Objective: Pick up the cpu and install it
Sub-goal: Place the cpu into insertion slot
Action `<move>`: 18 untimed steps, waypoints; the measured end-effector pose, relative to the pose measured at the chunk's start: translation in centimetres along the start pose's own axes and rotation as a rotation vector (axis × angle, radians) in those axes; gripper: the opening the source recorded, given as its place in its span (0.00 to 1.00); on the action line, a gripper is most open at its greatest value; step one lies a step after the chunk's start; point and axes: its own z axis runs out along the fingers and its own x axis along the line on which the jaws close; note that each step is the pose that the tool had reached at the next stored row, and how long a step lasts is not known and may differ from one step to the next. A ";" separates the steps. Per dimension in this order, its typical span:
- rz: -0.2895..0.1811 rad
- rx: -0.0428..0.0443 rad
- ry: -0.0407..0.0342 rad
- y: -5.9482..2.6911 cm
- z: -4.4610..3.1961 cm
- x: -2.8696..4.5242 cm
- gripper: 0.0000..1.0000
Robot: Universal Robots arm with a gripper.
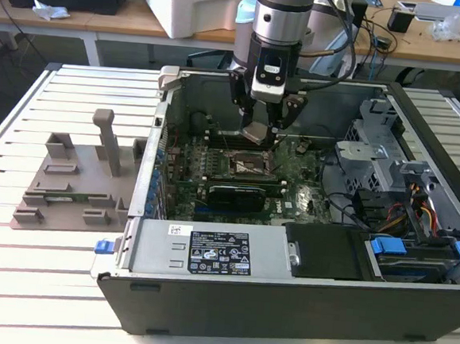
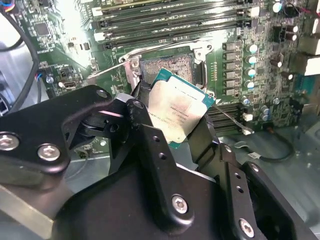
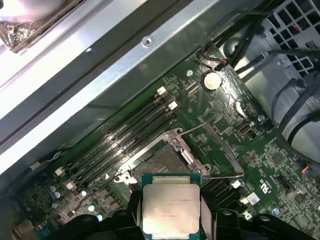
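Note:
The cpu (image 2: 176, 112) is a flat square chip with a silver-grey metal top and a green edge, and my gripper (image 2: 170, 116) is shut on it, a black finger on each side. In the first wrist view the cpu (image 3: 171, 208) hangs a short way above the open socket (image 3: 162, 163), whose metal frame is swung up. The same socket (image 2: 170, 66) lies just beyond the chip in the second wrist view. In the exterior view my gripper (image 1: 260, 131) holds the cpu (image 1: 259, 133) inside the computer case, over the motherboard socket (image 1: 245, 164).
The open computer case (image 1: 299, 301) lies on a slatted metal table. Memory slots (image 3: 127, 135) run beside the socket. A black expansion card (image 1: 232, 196) sits in front of it. Drive cages and cables (image 1: 402, 209) fill the exterior view's right. A grey plastic fixture (image 1: 82, 180) stands outside the case.

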 end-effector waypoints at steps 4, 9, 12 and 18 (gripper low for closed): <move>0.056 0.0007 0.0017 0.00 0.00 0.00 0.55; 0.118 0.0012 0.0039 0.00 0.01 0.00 0.55; 0.175 0.0018 0.0058 0.00 0.01 0.00 0.55; 0.284 0.0027 0.0098 0.00 0.01 0.00 0.55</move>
